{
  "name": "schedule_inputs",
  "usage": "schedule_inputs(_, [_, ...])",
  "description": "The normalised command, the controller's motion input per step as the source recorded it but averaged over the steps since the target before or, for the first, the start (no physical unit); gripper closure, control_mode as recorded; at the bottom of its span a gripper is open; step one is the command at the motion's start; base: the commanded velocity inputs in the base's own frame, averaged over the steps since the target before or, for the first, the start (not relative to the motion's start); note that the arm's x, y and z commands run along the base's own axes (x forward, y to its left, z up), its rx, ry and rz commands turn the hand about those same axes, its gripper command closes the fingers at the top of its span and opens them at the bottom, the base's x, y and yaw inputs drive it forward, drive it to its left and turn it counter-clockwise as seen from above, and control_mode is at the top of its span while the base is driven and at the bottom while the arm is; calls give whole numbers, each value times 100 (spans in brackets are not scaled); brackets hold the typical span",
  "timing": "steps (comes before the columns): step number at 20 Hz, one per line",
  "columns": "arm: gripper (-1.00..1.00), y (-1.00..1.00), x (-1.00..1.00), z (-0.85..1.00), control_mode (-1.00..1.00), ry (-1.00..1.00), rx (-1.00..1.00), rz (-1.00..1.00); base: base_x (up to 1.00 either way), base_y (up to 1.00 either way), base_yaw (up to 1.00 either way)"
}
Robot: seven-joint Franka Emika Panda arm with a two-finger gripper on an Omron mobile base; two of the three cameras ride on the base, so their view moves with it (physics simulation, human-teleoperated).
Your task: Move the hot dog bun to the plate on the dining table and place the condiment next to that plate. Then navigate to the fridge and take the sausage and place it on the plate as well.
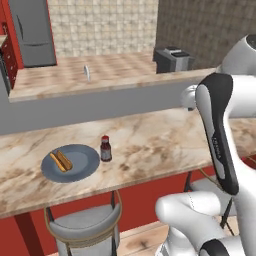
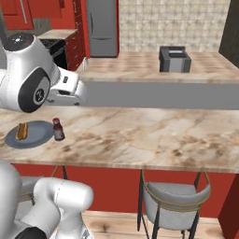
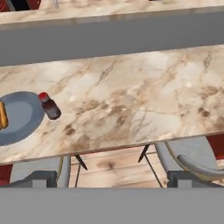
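Red cabinets and tiled walls ring this kitchen, with the grey fridge (image 1: 32,32) standing closed at the back, well apart from everything else. Nearer, the long marbled dining table (image 1: 160,145) runs across the views, its top bare and open to the right of the plate, its front edge overhanging grey-seated stools (image 1: 85,225). Behind it a second marbled counter carries a grey toaster (image 2: 174,59). Toward the table's left end lies the blue-grey plate (image 1: 82,167), set back from the front edge, and the hot dog bun (image 1: 61,161) rests on its left half. Just beside the plate's right rim stands the sauce bottle (image 1: 105,149), upright. Over the table, the gripper (image 3: 111,183) has its jaws spread wide, holding and touching nothing.
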Motion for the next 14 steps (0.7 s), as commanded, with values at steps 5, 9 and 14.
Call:
schedule_inputs(5, [-100,0,0,0,100,0,0,0,-79,-5,0])
schedule_inputs(9, [-100,0,0,0,100,0,0,0,-66,-55,-1])
schedule_inputs(14, [-100,0,0,0,100,0,0,0,-13,-82,-2])
